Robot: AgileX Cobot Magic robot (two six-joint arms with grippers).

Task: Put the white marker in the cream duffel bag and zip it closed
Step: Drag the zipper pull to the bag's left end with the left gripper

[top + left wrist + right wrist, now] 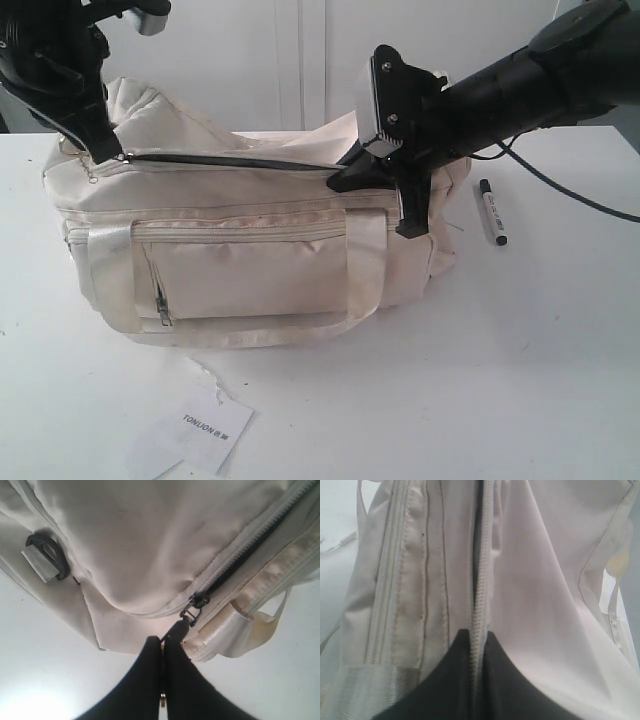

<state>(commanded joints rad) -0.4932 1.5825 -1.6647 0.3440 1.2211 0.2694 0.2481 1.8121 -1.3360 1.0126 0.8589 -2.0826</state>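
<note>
**Both grippers on the bag's zip, marker outside it**

My left gripper (163,641) is clenched on the zip pull (183,622) at the left end of the bag (250,260). The two dark fingers (145,670) are pressed together, with the small metal tab pinched between their tips. The pull hangs from the slider (198,601), which sits at that end of the top zip. Past the slider the zip teeth are parted, showing a dark slit along the top of the bag. A black strap clip (49,555) sits on the same end of the bag, off to one side of the slider.

My right gripper (477,636) is clamped on the bag itself, near its right end. The fingers meet on the zip tape, and the line of teeth runs straight between them. Cream fabric falls away on both sides of that seam.

The bag rests on the white table (540,350), front pocket (240,275) facing the exterior camera. A shiny handle strap (365,262) loops down the front beside that pocket.

The marker (492,212) is not in the bag. It lies flat on the table near the bag's right end, on my right arm's side, apart from the fabric and touched by neither gripper. It has black at both ends and a pale barrel between.

A white paper tag (205,430) lies on the table in front of the bag, well apart from it. I cannot make out most of its print.
</note>
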